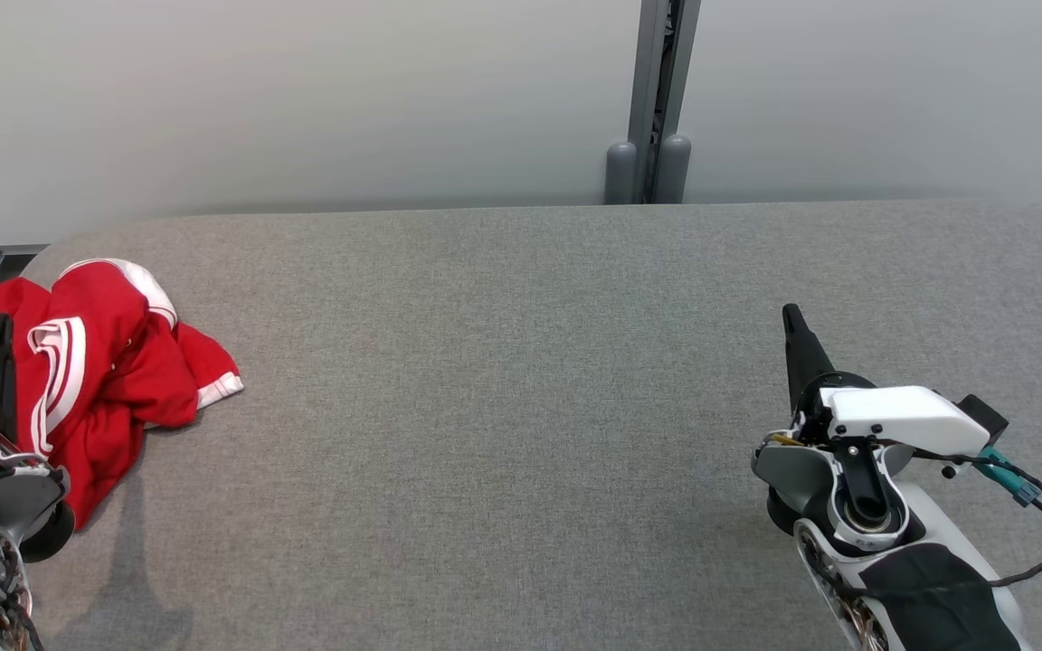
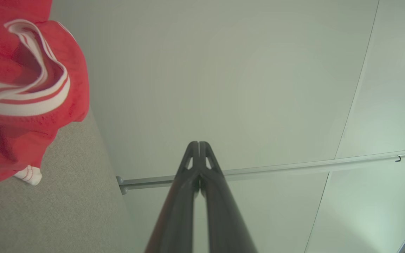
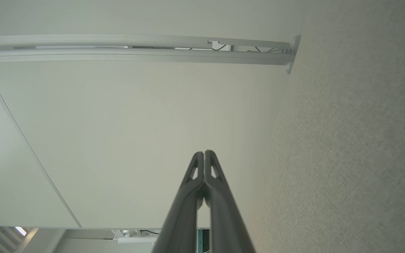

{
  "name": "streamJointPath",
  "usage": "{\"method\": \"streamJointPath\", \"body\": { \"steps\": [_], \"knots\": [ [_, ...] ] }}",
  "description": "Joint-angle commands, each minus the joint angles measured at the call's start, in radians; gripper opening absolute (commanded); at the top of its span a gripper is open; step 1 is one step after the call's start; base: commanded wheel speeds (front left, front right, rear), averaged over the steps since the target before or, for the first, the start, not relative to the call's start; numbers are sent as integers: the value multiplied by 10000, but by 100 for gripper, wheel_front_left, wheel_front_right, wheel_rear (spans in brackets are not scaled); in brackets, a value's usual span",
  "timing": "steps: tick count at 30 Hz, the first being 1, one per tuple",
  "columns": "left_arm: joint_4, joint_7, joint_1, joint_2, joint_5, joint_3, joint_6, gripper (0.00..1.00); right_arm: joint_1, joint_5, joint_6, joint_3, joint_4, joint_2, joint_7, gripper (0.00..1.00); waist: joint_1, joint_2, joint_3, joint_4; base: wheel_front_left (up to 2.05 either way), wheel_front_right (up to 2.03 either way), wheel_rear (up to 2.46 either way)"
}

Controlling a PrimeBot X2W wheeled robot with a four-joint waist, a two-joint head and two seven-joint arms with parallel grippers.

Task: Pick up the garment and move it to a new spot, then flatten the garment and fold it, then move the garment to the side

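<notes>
A crumpled red garment [image 1: 96, 362] is seen at the desk's [image 1: 503, 407] left end. The left gripper [image 1: 1, 322], beside it, and the right gripper [image 1: 791, 314] are closed tight, nothing held.

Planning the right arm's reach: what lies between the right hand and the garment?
Bare grey table surface, seen in the head view, from right hand to garment.

Soft, even light is cast from above, and the pale wall [image 1: 304, 90] is lit smoothly. The head view is sharp, and a faint shadow is thrown on the grey bench [image 1: 521, 362] just below the red garment [image 1: 105, 380]. In the left wrist view the garment is blurred, the rail [image 2: 294, 168] is slightly tilted, and the left tool [image 2: 199, 144] is soft near the bottom edge. A small bright light [image 3: 21, 231] is seen low in the right wrist view.
</notes>
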Motion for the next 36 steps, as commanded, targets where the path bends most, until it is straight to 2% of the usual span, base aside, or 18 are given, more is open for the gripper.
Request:
{"method": "streamJointPath", "body": {
  "steps": [1, 36],
  "knots": [
    [2, -11, -71, 26, -14, 1, -24, 0, -45, 40, 24, -34, -14, -73, -28, 0, 0, -1, 0, 0, 0, 0, 0],
    [2, -11, -71, 26, -13, 1, -22, 0, -45, 41, 24, -36, -14, -74, -28, 0, 0, -1, 0, 0, 0, 0, 0]
  ]
}}
